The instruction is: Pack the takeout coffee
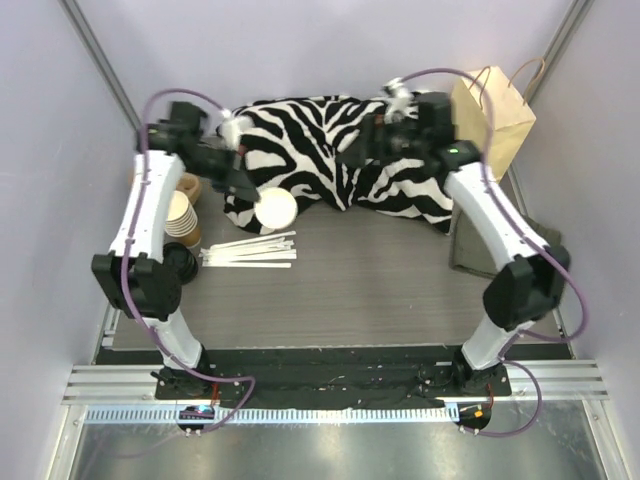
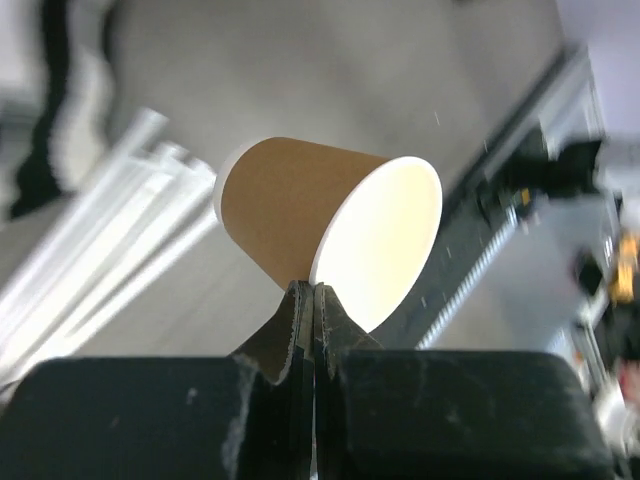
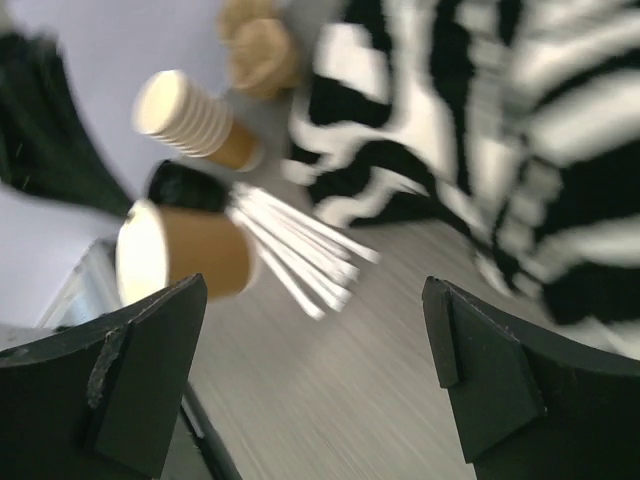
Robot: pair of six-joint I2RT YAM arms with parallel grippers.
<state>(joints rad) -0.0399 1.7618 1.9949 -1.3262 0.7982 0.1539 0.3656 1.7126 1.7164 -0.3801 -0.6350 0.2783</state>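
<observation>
We see the left gripper (image 2: 313,300) pinched shut on the rim of 1 open-mouthed paper cup (image 2: 300,215), held tilted at left; the right gripper (image 3: 312,300) gapes empty, farther right.

A rumpled zebra-striped cloth (image 1: 330,150) lies across the back of the grey wood-grain table (image 1: 350,300). Just beside its right end a brown paper bag (image 1: 495,115) stands upright in the far right corner, handles up. At the left edge is a stack of lidless paper cups (image 1: 181,218), white rims showing one after another, with some blurred brown items (image 1: 190,185) behind it. Black lids (image 1: 180,262) lie just in front of the stack. A bundle of thin white sticks (image 1: 250,250) lies flat beside the lids – roughly parallel. A dark flat object (image 1: 468,245) sits at the right edge – too obscured to identify
</observation>
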